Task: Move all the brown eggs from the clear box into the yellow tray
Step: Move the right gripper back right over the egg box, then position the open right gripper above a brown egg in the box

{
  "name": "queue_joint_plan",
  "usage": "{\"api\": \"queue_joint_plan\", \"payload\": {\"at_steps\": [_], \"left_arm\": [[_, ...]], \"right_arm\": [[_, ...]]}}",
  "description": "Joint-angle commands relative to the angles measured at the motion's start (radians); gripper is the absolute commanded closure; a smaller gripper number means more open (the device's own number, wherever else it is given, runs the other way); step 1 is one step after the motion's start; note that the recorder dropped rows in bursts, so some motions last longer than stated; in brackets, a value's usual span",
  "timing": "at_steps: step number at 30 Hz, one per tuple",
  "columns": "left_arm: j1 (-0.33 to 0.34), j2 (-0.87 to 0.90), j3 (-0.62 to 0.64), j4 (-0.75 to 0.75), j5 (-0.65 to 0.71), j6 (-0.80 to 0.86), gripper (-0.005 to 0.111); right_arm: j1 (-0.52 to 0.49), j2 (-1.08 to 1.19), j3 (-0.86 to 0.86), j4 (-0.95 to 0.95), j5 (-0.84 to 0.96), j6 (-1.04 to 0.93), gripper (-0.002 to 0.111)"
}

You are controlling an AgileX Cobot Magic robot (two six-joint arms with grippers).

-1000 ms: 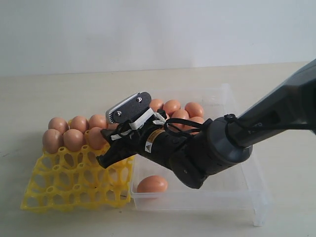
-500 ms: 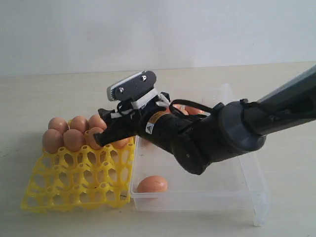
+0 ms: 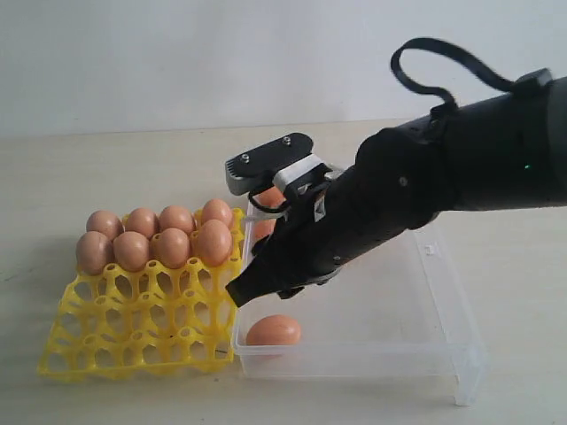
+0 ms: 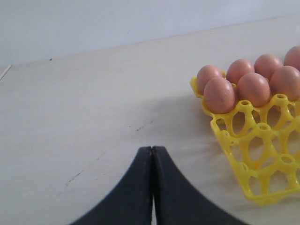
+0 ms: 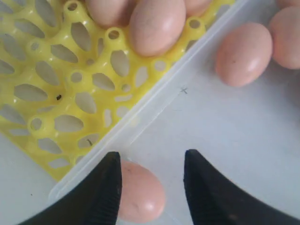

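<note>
On the left of the table point(image 3: 106, 168), the yellow tray point(image 3: 133, 332) lies with its right side touching the clear box point(image 3: 354, 365). Eight brown eggs point(image 3: 173, 248) fill the tray's two far rows, four to a row; the cups of the near rows stand open. In the box's near left corner one egg point(image 3: 273, 330) lies on its side, just beside the wall that meets the tray. More eggs point(image 5: 243, 54) lie toward the far left of the box. In the exterior view the right arm point(image 3: 425, 186) hides most of them, so their count cannot be told. That arm stretches from the right and slants down over the left part of the box, ending above the corner egg. The right jaws stand apart and grip nothing. In the right wrist view the corner egg shows partly between them, close against one jaw; whether it touches cannot be told. The left jaws are pressed together, empty, over bare table to the left of the tray.
</note>
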State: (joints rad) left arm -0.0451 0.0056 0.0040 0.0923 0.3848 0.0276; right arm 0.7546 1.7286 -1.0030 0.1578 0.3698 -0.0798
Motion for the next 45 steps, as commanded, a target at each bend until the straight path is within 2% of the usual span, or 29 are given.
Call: {"api": "queue_joint_plan", "payload": {"at_steps": [1,7,12,19,22,28,38,45], "left_arm": [[-0.005,-0.006,-0.004,-0.001,-0.006,-0.006,0.107],[-0.005,-0.006,-0.004,-0.001,-0.006,-0.006,0.107],[-0.005,-0.006,-0.004,-0.001,-0.006,-0.006,0.107],[-0.005,-0.006,-0.004,-0.001,-0.006,-0.006,0.107],[-0.005,-0.006,-0.004,-0.001,-0.006,-0.006,0.107],[-0.005,-0.006,-0.004,-0.001,-0.006,-0.006,0.107],[-0.005,-0.006,-0.004,-0.001,-0.006,-0.006,0.107],[-0.005,-0.006,-0.004,-0.001,-0.006,-0.006,0.107]], "right_arm": [[-0.05,-0.075,-0.011,0.0,0.053,0.018,0.068],[-0.149,-0.091,-0.011,-0.008,0.045,0.039,0.068],[-0.259,-0.036,-0.022,-0.025,0.024,0.15,0.068],[-0.363,0.123,-0.195,-0.025,0.236,0.205,0.068],[-0.371,0.182,-0.284,-0.018,0.299,0.236,0.063],[-0.371,0.25,-0.389,0.012,0.319,0.263,0.044],[-0.371,0.298,-0.404,0.021,0.313,0.302,0.044],[-0.371,0.311,-0.404,0.021,0.263,0.372,0.051]]}}
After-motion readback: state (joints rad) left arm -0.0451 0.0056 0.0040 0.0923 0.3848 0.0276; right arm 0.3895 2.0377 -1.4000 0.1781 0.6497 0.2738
